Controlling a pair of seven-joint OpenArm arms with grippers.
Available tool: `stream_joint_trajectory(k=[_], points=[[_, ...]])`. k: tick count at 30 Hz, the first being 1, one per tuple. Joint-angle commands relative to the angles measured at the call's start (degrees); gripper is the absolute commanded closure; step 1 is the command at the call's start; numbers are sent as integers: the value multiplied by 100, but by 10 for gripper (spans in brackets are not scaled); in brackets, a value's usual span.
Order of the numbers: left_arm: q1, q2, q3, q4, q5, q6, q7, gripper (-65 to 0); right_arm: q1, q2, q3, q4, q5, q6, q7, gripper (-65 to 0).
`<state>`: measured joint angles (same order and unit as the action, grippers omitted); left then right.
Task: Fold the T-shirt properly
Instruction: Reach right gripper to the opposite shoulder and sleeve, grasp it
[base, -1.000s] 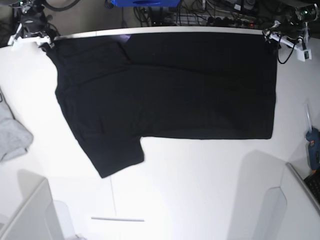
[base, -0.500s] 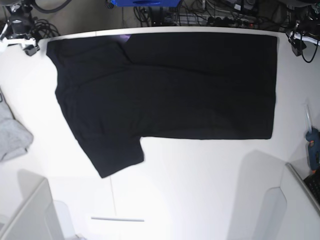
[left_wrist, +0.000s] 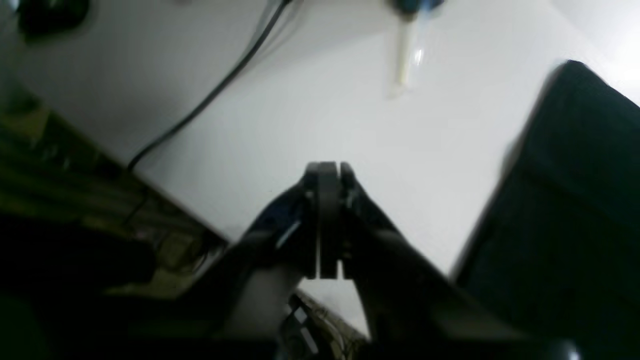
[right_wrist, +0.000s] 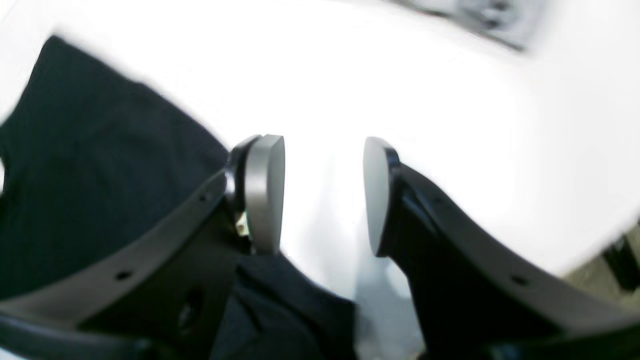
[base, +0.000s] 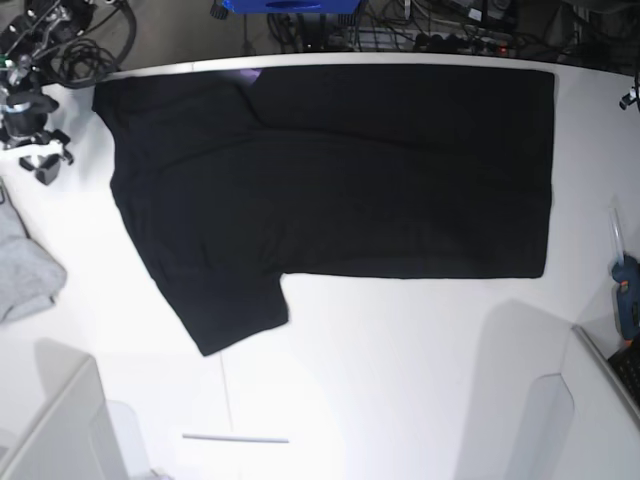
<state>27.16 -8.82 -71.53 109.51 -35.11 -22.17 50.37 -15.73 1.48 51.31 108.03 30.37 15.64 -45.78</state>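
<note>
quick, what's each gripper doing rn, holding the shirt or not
left gripper: shut, holding nothing.
right gripper: open, holding nothing, beside the T-shirt.

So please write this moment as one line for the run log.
T-shirt: flat on table, unheld | left gripper: shut, empty, beside shirt | right gripper: open, empty, beside shirt | grey garment: at table edge

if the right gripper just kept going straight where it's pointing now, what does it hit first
Probably bare white table. The open right gripper frames only tabletop between its fingers; the black T-shirt lies off to one side of that line. Depth is hard to judge through the blur.
</note>
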Motion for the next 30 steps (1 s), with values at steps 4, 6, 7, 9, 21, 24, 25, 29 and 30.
stream_joint_trajectory(k=[4, 6, 7, 9, 21, 24, 25, 29, 30], points=[[-12, -230, 107, 104, -62, 6, -127, 0, 381, 112, -678, 103, -483, 348, 125, -245], [14, -336, 397, 104, -36, 6, -127, 0, 689, 209, -1091, 76, -756, 454, 108, -245], [14, -362, 520, 104, -36, 6, -127, 0, 839, 209, -1285, 15, -888, 463, 99, -245], [-4, -371, 704, 104, -27, 6, -127, 0, 1225, 252, -1698, -196, -1169, 471, 99, -245], [-30, -388, 880, 95, -27, 15, -127, 0, 3740, 929, -3017, -3625, -1661, 498, 134, -254], [-30, -388, 863, 86, -27, 15, -127, 0, 4320, 973, -3210, -4574, -1652, 498, 143, -305], [-30, -380, 854, 95, -27, 15, -127, 0, 4513, 982, -3245, -4864, -1652, 498, 196, -323], [-4, -362, 845, 95, -27, 24, -127, -77, 5032, 982, -3368, -5849, -1661, 498, 741, -353], [14, -362, 845, 95, -27, 24, -127, -95, 5129, 1000, -3439, -6060, -1661, 498, 864, -353]])
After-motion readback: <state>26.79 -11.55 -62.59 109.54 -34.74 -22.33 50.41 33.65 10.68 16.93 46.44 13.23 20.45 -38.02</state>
